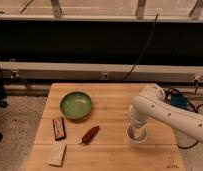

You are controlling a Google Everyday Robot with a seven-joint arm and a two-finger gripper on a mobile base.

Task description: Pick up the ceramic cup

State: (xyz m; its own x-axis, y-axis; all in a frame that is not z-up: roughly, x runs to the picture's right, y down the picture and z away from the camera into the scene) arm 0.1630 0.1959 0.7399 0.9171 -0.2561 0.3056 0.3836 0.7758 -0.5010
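Eyes on the ceramic cup [137, 139]: small, white, standing upright on the right side of the wooden table [115, 97], well back from the front edge. It sits on the wood, not lifted at all from what I can see.

Right on top of it is the gripper [135, 126], pointing straight down at the mouth of the cup, so close that the two whites run together. Is it spread or pressed together? Is it in the cup or around the rim? I can't tell from here; the end of the white arm [162, 110] hides that spot.

So where are we? The approach looks done. The gripper is lined up over the right thing and low on it. What's left, by my reckoning, is the part that counts: a firm hold and the lift clear of the table.

Off to the left, well apart from the action, sits the wide green bowl [76, 105]. In front of that are a reddish-brown oblong thing [90, 134], a dark flat bar [58, 127] and a pale block [57, 154] near the front corner. None of them is near the cup, so the lift has room.
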